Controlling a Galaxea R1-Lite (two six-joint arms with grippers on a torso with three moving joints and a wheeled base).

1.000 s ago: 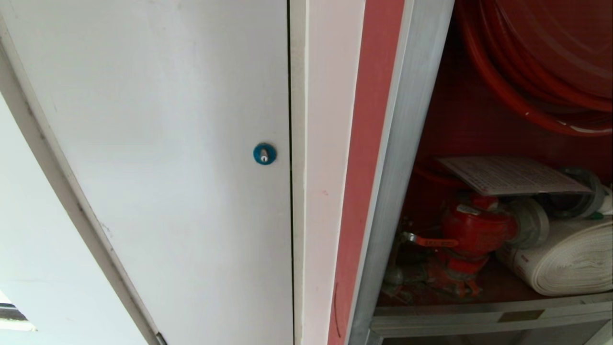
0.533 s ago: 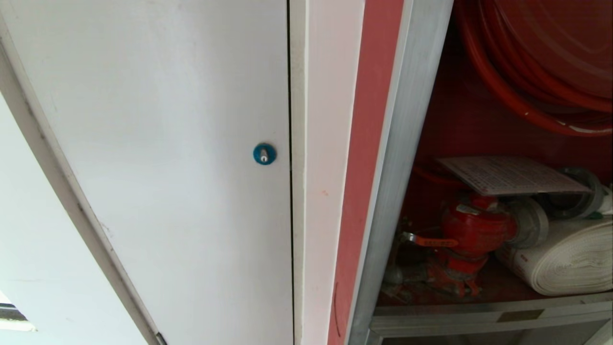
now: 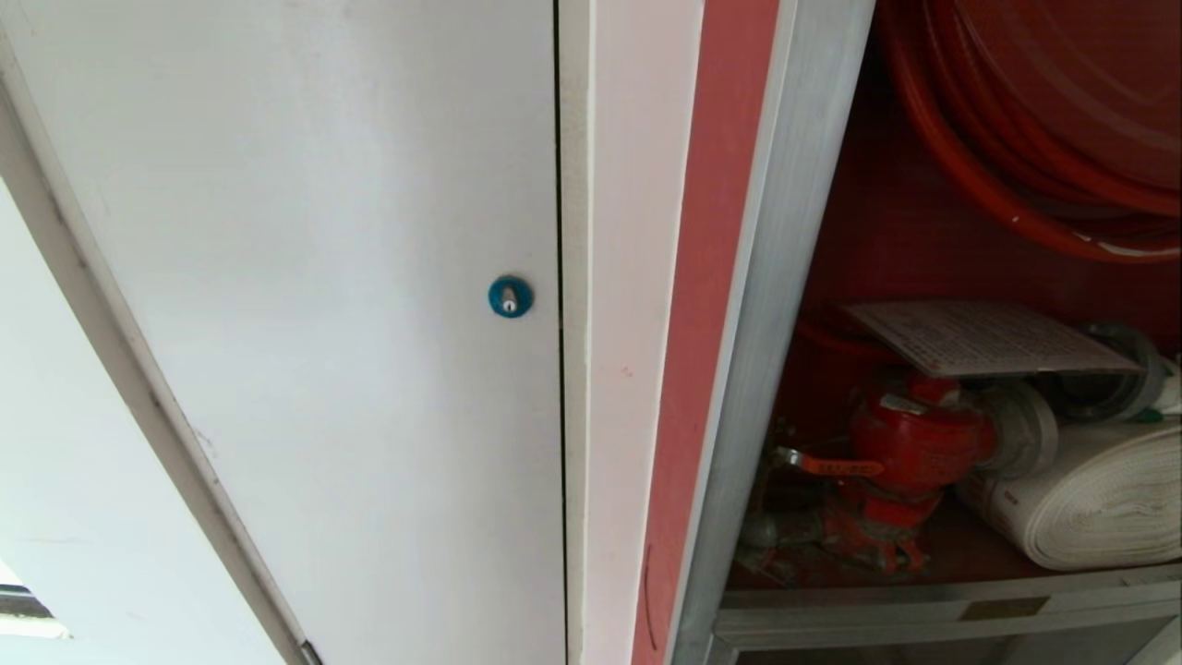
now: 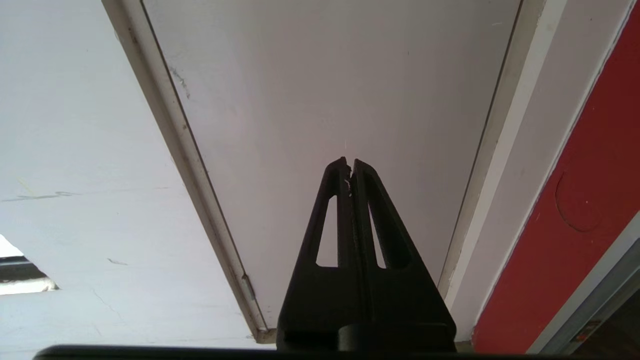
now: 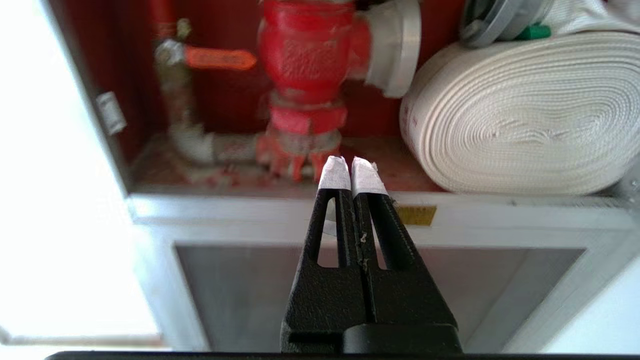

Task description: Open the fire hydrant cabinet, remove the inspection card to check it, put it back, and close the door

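The right gripper [image 5: 352, 167] is clenched and empty, pointing into the open fire hydrant cabinet [image 5: 320, 202]; beyond its tips stands the red valve [image 5: 305, 47]; the inspection card [image 3: 983, 337] lies atop that valve; the left gripper [image 4: 350, 162], also clenched, faces the white door [image 4: 325, 100].

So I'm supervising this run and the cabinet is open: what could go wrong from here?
1. The inspection card lies loose on top of the red valve, one edge overhanging; a nudge could tip it behind the fittings.
2. The right gripper is shut, pointing low at the valve's base; it would have to rise and open to take the card.
3. The white rolled hose crowds the space beside the valve, so a reach may brush it.
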